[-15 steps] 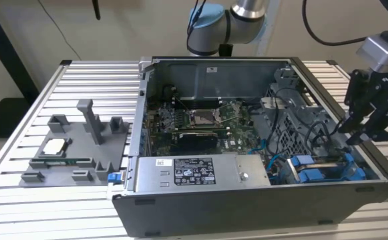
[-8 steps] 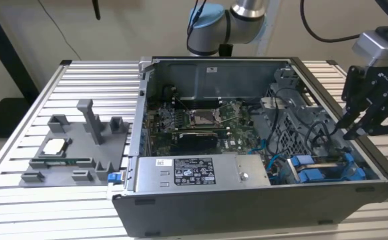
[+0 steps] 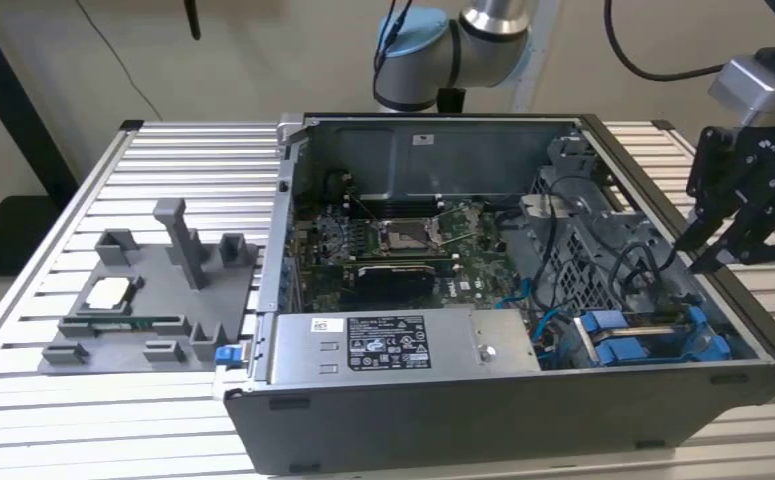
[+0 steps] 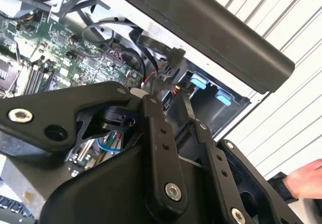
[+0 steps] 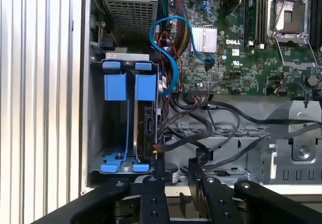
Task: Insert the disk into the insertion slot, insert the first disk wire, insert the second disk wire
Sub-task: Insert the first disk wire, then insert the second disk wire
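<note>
Open computer case (image 3: 494,420) lies on the slatted surface (image 3: 187,160). The disk (image 5: 149,123) sits on edge inside the insertion slot (image 5: 96,128), seen as a dark slab between blue frame rails. Its long axis runs along the slot: one end is under the blue tabs (image 5: 146,87), beside the power-supply box (image 5: 132,5), and the other end points toward the claw (image 5: 176,162). A second blue frame (image 5: 114,87) sits parallel, just beside it.

In the exterior view the slot (image 3: 654,345) is in the case corner nearest the camera on the exterior view's right, next to the power-supply box (image 3: 401,345).

Black cables (image 5: 201,133) reach the disk's claw-side end; cannot tell if they are seated. A blue cable (image 5: 168,58) loops from the motherboard (image 5: 241,43) toward the tab end.

The claw (image 3: 710,258) hovers over the case wall on the exterior view's right, above the slot and apart from it. The disk is below and just ahead of the fingertips (image 5: 157,169), not touching. The fingers are parted with a narrow gap and grip nothing. In the second wrist view the claw (image 4: 168,103) is over the case interior, with part of a person's hand (image 4: 304,179) at the edge.

A grey parts fixture (image 3: 147,300) sits on the surface to the exterior view's left of the case.
</note>
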You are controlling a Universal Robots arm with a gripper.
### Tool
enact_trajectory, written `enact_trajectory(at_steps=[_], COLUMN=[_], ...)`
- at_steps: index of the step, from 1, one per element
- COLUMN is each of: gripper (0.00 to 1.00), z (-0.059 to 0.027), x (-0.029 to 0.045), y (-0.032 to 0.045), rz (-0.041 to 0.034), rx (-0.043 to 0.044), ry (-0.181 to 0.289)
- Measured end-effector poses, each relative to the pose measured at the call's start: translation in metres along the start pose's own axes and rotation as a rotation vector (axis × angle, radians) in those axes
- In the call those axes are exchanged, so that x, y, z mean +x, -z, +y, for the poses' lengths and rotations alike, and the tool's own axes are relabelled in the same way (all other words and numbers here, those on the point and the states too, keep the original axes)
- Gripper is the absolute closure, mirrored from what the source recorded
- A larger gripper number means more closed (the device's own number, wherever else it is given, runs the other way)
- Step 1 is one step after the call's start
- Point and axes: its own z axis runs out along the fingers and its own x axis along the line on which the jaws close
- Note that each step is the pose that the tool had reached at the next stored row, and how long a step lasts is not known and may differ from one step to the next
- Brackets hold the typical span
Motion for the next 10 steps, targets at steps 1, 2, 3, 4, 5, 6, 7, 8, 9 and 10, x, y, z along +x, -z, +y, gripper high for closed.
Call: enact_trajectory(at_steps=[1,2,3,4,5,6,7,8,9,10], gripper=[0.67,0.67,0.67,0.67,0.67,0.67,0.67,0.67,0.67,0.67], z=[-0.0011,-0.0022,-0.0034,-0.0045,-0.0057,-0.0069,-0.0081,-0.0093,-0.0105,-0.0118], x=[-0.0005,-0.0011,-0.0018,-0.0024,-0.0030,-0.0036,-0.0042,-0.0048,-0.0052,-0.0057], y=[0.0001,0.0002,0.0002,0.0002,0.0003,0.0004,0.0005,0.0005,0.0005,0.0005], rz=[0.0002,0.0001,0.0000,0.0000,0.0001,0.0001,0.0002,0.0001,0.0001,0.0000], rx=[0.0000,0.0000,0.0000,0.0000,0.0000,0.0000,0.0000,0.0000,0.0000,0.0000], ry=[0.000,0.000,0.000,0.000,0.000,0.000,0.000,0.000,0.000,0.000])
